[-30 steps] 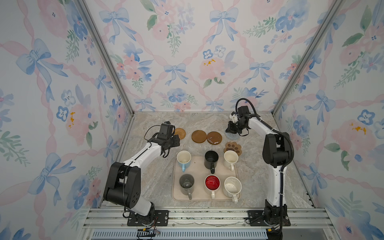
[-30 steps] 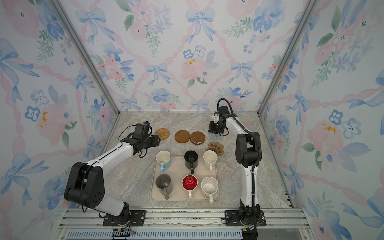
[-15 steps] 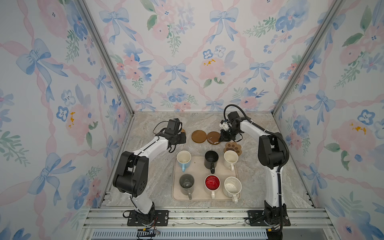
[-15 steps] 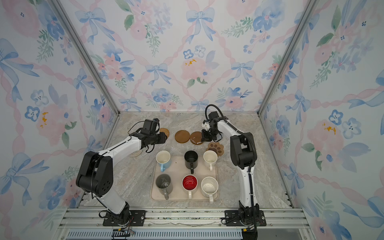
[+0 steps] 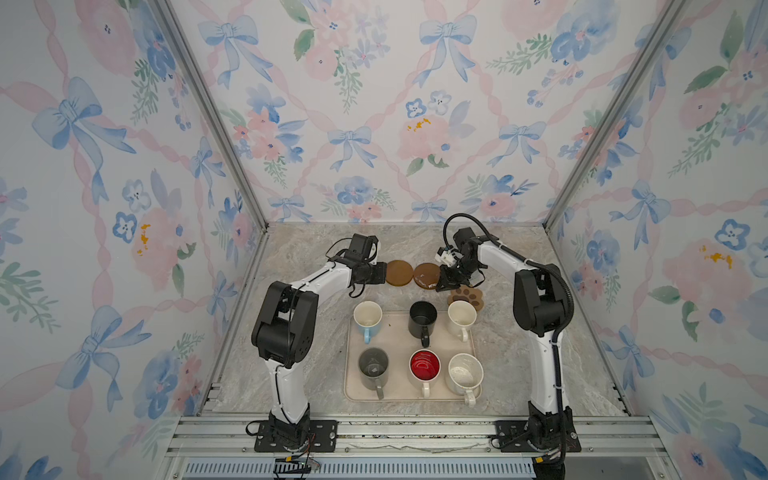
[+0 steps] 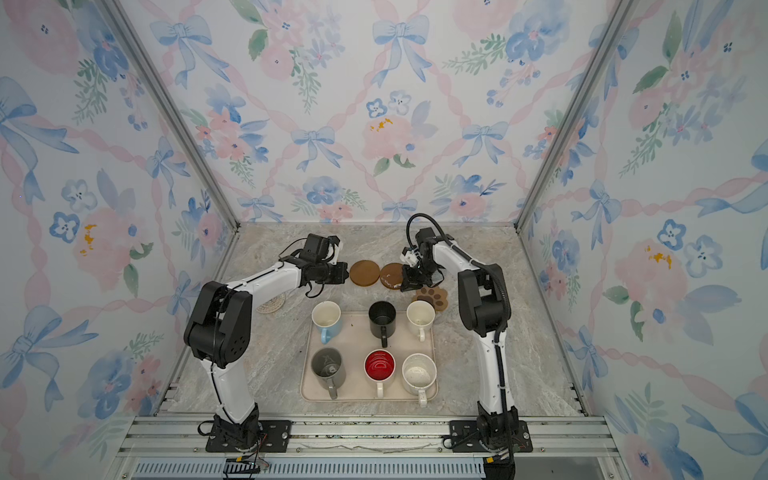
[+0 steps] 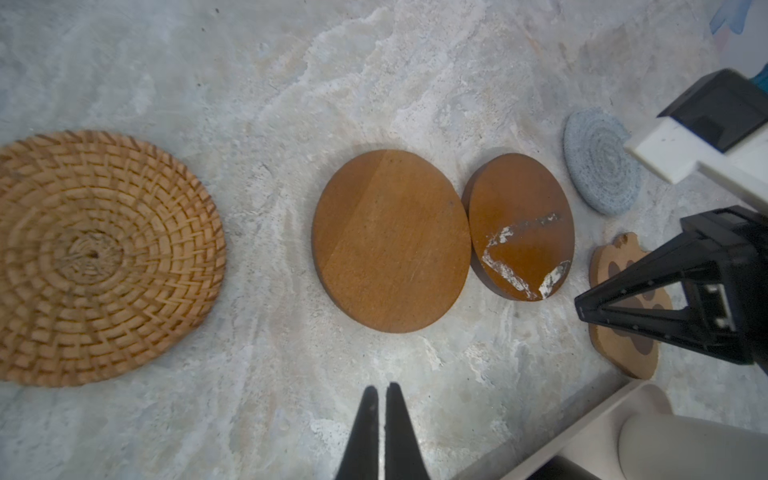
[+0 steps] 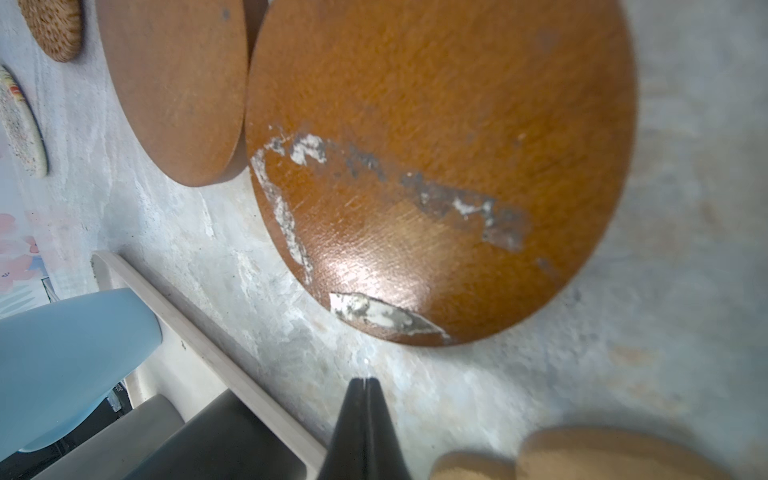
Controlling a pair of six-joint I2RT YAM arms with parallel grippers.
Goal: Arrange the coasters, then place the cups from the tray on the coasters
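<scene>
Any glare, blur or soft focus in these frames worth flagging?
Right wrist view: a bright glare patch on the glossy disc, and the paw coaster is out of focus. Left wrist view: the rattan coaster looks slightly soft; the plain disc is sharp. Both top views: even light, no glare.

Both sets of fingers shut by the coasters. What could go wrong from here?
1. The plain brown wooden disc and the glossy dark-brown disc meet at their edges; nudging one likely drags the other.
2. The right gripper hangs between that glossy disc and the brown paw-shaped coaster, close to the cream mug; a sweep could knock either.
</scene>
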